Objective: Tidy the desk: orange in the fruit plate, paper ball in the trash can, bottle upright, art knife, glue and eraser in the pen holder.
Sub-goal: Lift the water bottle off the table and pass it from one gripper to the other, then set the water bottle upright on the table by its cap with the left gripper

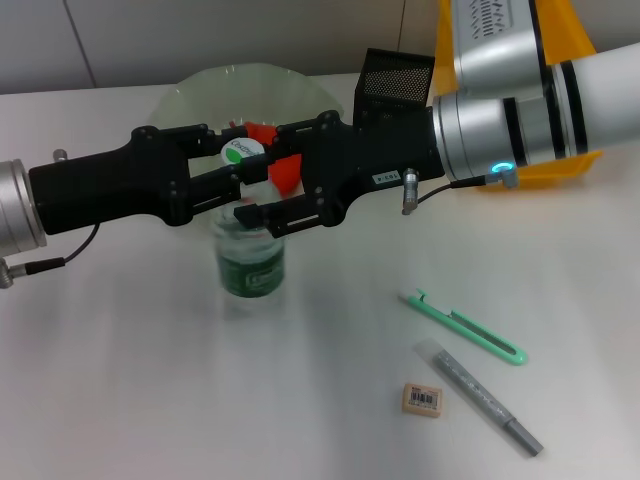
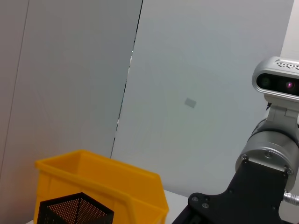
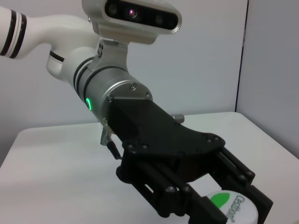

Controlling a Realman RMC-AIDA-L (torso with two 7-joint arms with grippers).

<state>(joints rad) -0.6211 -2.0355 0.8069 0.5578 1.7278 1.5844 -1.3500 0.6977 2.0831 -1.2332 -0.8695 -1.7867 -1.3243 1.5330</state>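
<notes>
Around the clear plastic bottle with the green label and white cap (image 1: 250,235), which stands upright on the white desk (image 1: 120,380), the left gripper (image 1: 232,182) and right gripper (image 1: 262,190) meet from either side, the right open and the left seemingly clamped on its neck, though the overlap hides the contact. Behind the bottle, the glass fruit plate (image 1: 200,85), black mesh pen holder (image 1: 395,75) and yellow plastic bin (image 1: 560,40) wait; a red-orange object shows in the plate. Well in front and to its right, the mint-green art knife (image 1: 465,327), grey glue pen (image 1: 478,395) and tan eraser (image 1: 422,398) lie unsorted, so most remains.

white desk (image 1: 150,400) — grey panelled wall (image 2: 196,70)
</notes>
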